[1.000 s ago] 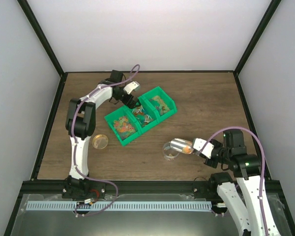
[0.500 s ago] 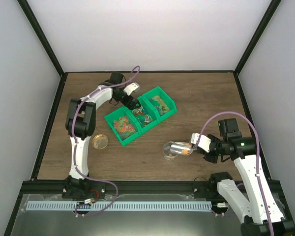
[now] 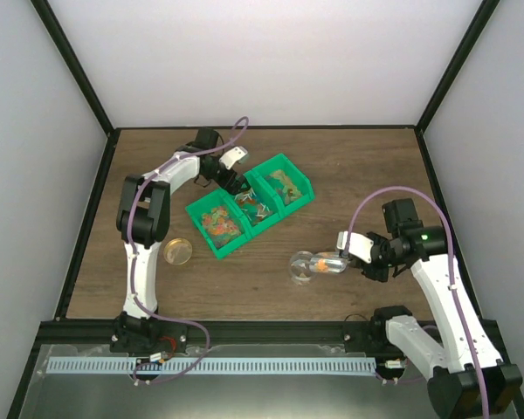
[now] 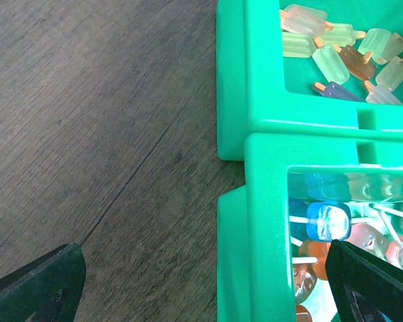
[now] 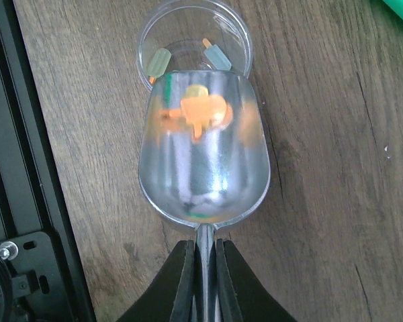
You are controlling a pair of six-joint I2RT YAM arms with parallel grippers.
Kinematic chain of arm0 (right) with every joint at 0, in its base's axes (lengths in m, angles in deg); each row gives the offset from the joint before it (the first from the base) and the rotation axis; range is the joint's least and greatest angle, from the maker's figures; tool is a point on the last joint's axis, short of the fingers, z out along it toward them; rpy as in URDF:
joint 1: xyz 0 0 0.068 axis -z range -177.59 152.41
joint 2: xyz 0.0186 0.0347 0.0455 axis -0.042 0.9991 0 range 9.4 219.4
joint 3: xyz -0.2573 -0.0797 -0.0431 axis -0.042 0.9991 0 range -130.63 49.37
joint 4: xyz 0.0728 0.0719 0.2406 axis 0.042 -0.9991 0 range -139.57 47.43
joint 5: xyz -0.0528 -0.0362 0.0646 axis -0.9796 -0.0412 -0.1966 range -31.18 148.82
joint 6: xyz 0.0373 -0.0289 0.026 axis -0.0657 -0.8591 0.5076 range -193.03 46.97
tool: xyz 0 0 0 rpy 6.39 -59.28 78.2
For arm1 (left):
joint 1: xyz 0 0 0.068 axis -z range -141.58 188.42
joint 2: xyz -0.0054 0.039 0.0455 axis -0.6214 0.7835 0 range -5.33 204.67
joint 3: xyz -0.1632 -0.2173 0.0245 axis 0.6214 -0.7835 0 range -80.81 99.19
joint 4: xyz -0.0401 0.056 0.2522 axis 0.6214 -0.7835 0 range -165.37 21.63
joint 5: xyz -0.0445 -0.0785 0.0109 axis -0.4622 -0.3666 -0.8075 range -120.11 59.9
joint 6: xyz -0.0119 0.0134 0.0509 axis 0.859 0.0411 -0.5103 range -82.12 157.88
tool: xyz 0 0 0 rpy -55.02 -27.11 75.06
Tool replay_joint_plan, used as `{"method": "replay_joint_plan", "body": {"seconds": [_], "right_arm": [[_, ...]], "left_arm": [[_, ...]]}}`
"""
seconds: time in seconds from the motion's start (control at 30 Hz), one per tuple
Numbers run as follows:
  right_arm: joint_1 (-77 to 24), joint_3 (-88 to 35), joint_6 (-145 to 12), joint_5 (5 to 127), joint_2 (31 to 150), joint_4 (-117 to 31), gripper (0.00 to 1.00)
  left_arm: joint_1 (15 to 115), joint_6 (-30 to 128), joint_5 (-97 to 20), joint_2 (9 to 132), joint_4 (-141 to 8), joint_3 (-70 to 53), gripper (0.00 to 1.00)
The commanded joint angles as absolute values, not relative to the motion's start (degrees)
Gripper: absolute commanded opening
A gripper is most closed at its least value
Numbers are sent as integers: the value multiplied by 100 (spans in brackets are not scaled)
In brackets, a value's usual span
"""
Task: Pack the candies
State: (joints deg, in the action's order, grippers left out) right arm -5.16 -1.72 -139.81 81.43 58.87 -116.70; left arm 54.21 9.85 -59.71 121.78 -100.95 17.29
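My right gripper (image 5: pixel 203 251) is shut on the handle of a metal scoop (image 5: pixel 201 161), which is tilted with its front lip over a clear round cup (image 5: pixel 238 30). Orange and yellow candies (image 5: pixel 200 111) blur near the scoop's front. Two pale sweets (image 5: pixel 160 62) lie in the cup. In the top view the scoop (image 3: pixel 327 261) reaches left from the right gripper (image 3: pixel 360 253) over the cup (image 3: pixel 302 269). My left gripper (image 4: pixel 208 288) is open, straddling the wall of a green bin (image 4: pixel 255 168). It is also in the top view (image 3: pixel 231 179).
Three joined green bins (image 3: pixel 290 166) sit mid-table. The near-left one holds small mixed orange, red, yellow and green candies (image 3: pixel 220 223). The others hold lollipops (image 4: pixel 329 221) and pastel popsicle sweets (image 4: pixel 336 47). A round clear lid (image 3: pixel 178 251) lies left. A black frame rail (image 5: pixel 27 168) runs beside the cup.
My right arm has turned its wrist, tilting the scoop down toward the cup. The candies have slid toward the scoop's front. The left arm has not moved.
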Motion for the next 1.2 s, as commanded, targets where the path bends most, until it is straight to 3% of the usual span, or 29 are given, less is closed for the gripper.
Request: {"method": "replay_joint_plan", "body": {"seconds": [0.0,0.43,0.57,0.8,1.0,1.17], "right_arm": [[-493,-516,-14253,8004,5944,-11743,1],[-720,-780,-14184,7783,6131,-11732,1],[-726,-1282,-13479,8084,6410,-11676,1],[-726,-2324,-10665,8078,7599,-10979,1],[-781,-3426,-9065,8183,8952,-10827,1],[-1277,-3858,-8800,8052,9481,-10578,1]], "left_arm": [[5450,996,-6008,11956,-9975,1649,100],[5450,477,-6035,12067,-10481,1740,99],[5441,435,-6065,12272,-10833,2017,90],[5450,889,-6292,12064,-10526,1662,67],[5459,1326,-6416,11749,-10109,1184,63],[5531,1411,-6353,11629,-10001,963,60]]}}
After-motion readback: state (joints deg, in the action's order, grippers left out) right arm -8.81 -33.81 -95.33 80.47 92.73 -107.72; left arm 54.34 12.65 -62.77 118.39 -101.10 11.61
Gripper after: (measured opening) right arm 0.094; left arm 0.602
